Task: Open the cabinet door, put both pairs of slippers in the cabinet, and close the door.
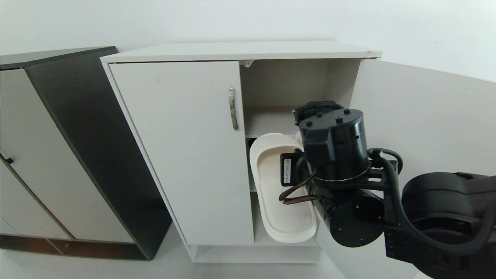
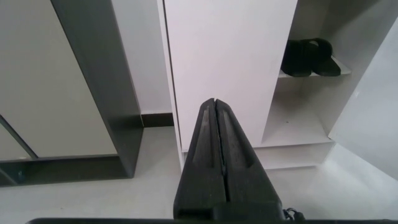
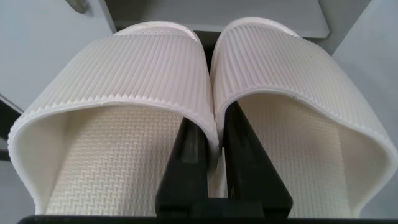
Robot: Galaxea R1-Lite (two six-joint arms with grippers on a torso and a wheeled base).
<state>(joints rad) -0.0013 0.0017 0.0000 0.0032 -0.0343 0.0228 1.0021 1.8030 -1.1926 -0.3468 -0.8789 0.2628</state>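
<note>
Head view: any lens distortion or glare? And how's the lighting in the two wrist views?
Head view: wide-angle, the cabinet sides lean and splay; small glint on the door handle, inside softly shaded. Left wrist view: even light, black slippers dark on their shelf. Right wrist view: white slippers evenly lit, no glare; the claw between them dark.

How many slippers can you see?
4. Two white slippers are held side by side in the right gripper at the open cabinet; two black slippers lie inside it. Others may be hidden.
</note>
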